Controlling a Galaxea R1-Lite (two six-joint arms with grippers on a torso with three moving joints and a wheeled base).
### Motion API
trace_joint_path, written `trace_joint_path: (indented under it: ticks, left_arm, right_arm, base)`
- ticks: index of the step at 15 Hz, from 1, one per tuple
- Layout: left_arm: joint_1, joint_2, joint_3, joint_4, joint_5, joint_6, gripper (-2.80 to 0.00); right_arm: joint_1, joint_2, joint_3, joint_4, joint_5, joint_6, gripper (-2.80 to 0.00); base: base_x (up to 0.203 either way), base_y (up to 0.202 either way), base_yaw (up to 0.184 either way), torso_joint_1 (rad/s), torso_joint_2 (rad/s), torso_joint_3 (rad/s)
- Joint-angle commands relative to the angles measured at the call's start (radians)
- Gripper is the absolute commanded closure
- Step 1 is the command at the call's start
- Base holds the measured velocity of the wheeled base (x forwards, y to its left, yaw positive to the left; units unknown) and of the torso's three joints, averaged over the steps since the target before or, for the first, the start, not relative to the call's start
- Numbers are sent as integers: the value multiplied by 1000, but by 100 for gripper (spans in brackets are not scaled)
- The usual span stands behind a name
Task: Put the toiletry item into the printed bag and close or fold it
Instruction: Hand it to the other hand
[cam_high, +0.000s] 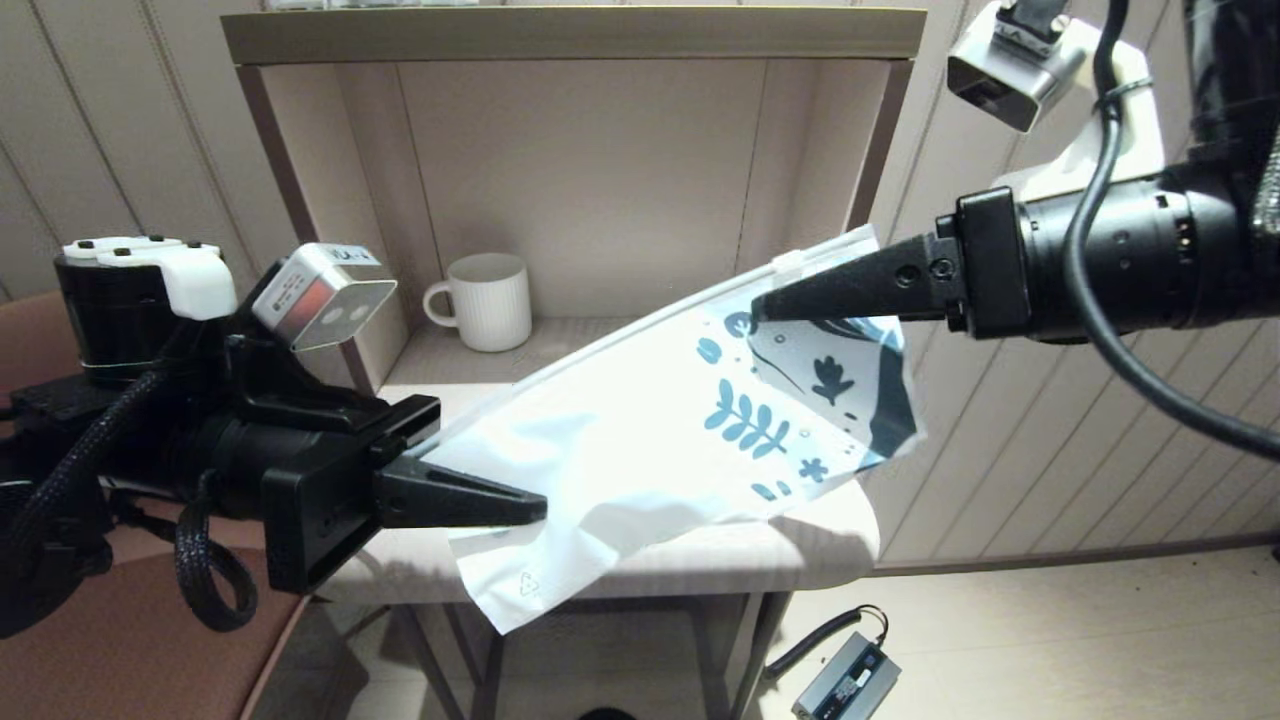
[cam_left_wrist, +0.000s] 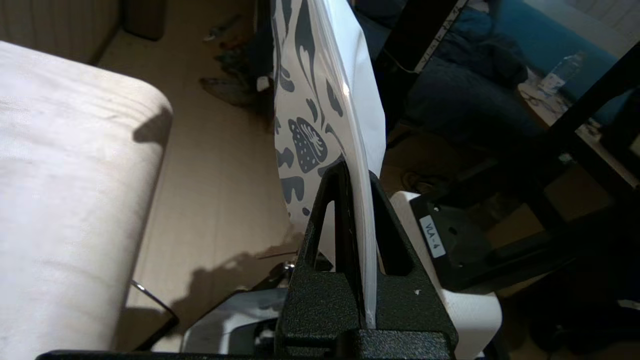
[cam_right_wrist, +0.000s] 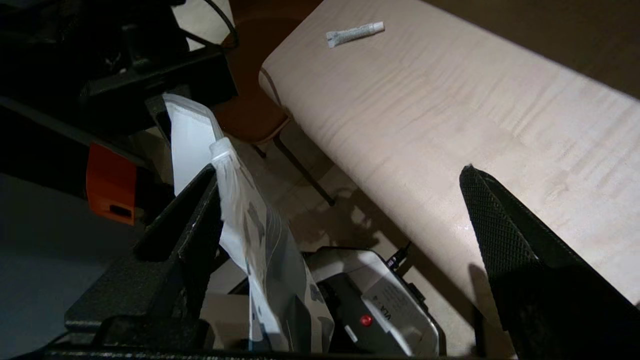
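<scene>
Head view: the printed bag (cam_high: 660, 440) hangs in the air above the near edge of the pale table (cam_high: 830, 550), stretched slantwise between the two arms. The left gripper (cam_high: 535, 508) has its fingers pressed together on the bag's plain lower-left corner, where a small recycling triangle is printed on the plastic. The right gripper (cam_high: 765, 305) sits at the bag's upper right, at the zip-strip edge beside the dark blue leaf prints; from here its fingers overlap and their spread cannot be read. A white ribbed mug (cam_high: 482, 300) stands far back on the shelf unit (cam_high: 570, 35). A small grey box with a cable (cam_high: 848, 682) lies on the floor, its label unreadable. Left wrist view: the left gripper (cam_left_wrist: 356, 172) is clamped tight on the bag (cam_left_wrist: 320, 110), the sheet passing edge-on between both fingers; a tag on the white housing beyond reads "VLA-4" (cam_left_wrist: 432, 236). Right wrist view: the right gripper (cam_right_wrist: 340, 172) stands wide apart, one finger touching the bag's zip edge (cam_right_wrist: 240, 200), the other well clear of it over the table (cam_right_wrist: 450, 125). The toiletry item (cam_right_wrist: 355, 34), a slim white tube with illegible print, lies on the table's far end, well apart from the bag.
</scene>
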Motion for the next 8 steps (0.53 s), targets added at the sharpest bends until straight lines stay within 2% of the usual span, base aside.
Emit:
trace_joint_path:
  ticks: [1,3,4,8]
  left_arm:
    - [-23,13,-45,92,-7,-1,0]
    - [-24,8,-105,220,-25,0,0]
    - [-23,1,-131,247,-67,0,0]
    - [-24,14,-171,259,-132,-1,0]
  right_arm:
    - [-1,-1,-55,122,16,-80,-280]
    - [-4,3,-70,183,20,-190,-280]
    - [-15,6,-81,222,25,-237,-280]
    - [-17,2,-138,372,65,-349,-280]
  base:
    - [0,0,0,0,0,0]
    - [0,0,0,0,0,0]
    - [0,0,0,0,0,0]
    - [0,0,0,0,0,0]
